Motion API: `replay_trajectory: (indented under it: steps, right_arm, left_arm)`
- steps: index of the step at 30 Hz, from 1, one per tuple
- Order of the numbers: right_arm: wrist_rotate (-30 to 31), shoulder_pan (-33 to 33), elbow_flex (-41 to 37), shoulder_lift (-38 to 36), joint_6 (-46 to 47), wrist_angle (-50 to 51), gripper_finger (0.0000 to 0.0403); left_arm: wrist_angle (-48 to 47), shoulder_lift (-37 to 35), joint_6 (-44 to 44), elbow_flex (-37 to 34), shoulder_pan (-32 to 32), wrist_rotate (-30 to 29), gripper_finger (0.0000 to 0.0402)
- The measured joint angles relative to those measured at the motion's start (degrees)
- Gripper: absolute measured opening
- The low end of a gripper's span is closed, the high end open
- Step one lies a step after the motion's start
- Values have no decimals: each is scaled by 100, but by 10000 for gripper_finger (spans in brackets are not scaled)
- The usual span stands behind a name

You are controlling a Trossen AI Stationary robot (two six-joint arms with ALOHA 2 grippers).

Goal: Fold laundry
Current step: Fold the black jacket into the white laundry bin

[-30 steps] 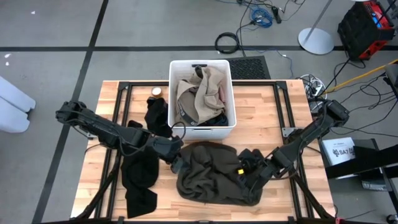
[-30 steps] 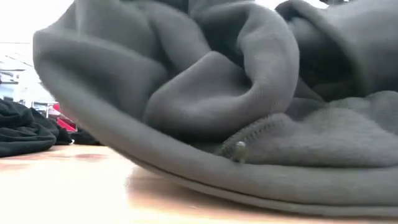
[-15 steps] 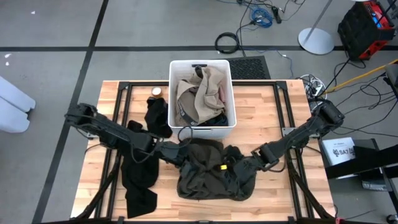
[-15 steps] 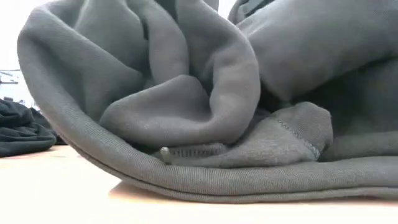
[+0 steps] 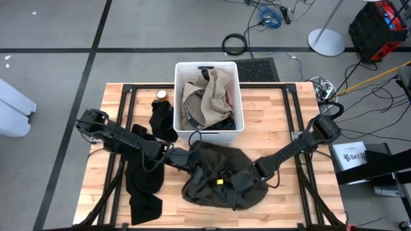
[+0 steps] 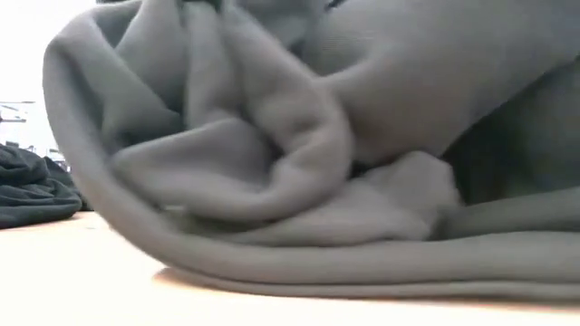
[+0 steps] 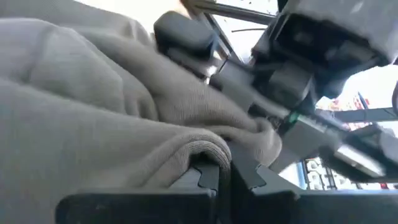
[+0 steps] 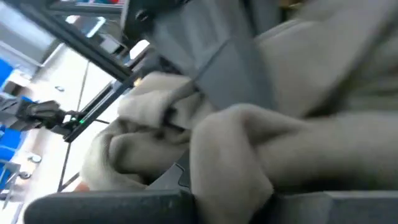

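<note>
At the near edge of the wooden table (image 5: 289,109) lay the large dark olive-grey garment (image 5: 221,176), bunched into thick folds that filled almost the whole low view (image 6: 299,154). Both arms reached into it from either side. The left gripper (image 5: 192,159) sat at the garment's left upper edge, and its wrist view showed the two dark fingers (image 7: 205,177) pressed together with a fold of the cloth (image 7: 93,124) pinched between them. The right gripper (image 5: 231,183) was sunk into the middle of the heap; its wrist view showed grey cloth (image 8: 249,155) wrapped over and clamped between its fingers, so it too was gripping the garment. Left of the heap, a long black garment (image 5: 144,183) stretched along the table's front left, and it showed as a dark mound at the left of the low view (image 6: 32,186). Farther back, a smaller black piece (image 5: 162,119) lay just beside the white bin (image 5: 207,67), which stood at the table's far middle. Inside it were piled a beige-tan garment (image 5: 205,93), a glimpse of pale pink cloth (image 5: 229,97) and something navy blue (image 5: 221,122) at the near wall.
</note>
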State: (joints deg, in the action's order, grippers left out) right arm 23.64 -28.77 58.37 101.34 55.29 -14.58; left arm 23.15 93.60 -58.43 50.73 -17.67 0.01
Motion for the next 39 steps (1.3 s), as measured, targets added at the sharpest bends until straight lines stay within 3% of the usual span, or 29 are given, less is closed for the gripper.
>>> replay_trajectory:
  steps: [6,10,15,19,23,28,30,35,39]
  right_arm:
    - [-358,36,4,145,-546,-557,59]
    - [-1245,158,22,-51,0,106,59]
    - [-1486,218,22,-413,164,1290,59]
    - [-1867,306,22,-690,-283,1469,64]
    - [-2337,415,20,-842,-671,1469,98]
    - [-2927,611,20,-869,-841,1648,173]
    - [-3425,738,15,-870,-784,1818,205]
    - [-5697,1182,9,-870,217,2127,250]
    - [-6205,1356,7,-904,544,2203,251]
  left_arm:
    - [-217,-10,72,21,-9,40,11]
    - [-266,-4,72,21,-20,99,11]
    - [-290,-4,74,21,-20,127,11]
    - [-300,-4,74,21,-20,139,11]
    - [-307,-4,73,21,-20,142,11]
    - [-310,-4,74,21,-22,145,11]
    - [-310,-4,76,19,-27,145,11]
    - [-313,-4,76,17,-27,177,11]
    - [-314,-4,81,16,-27,182,11]
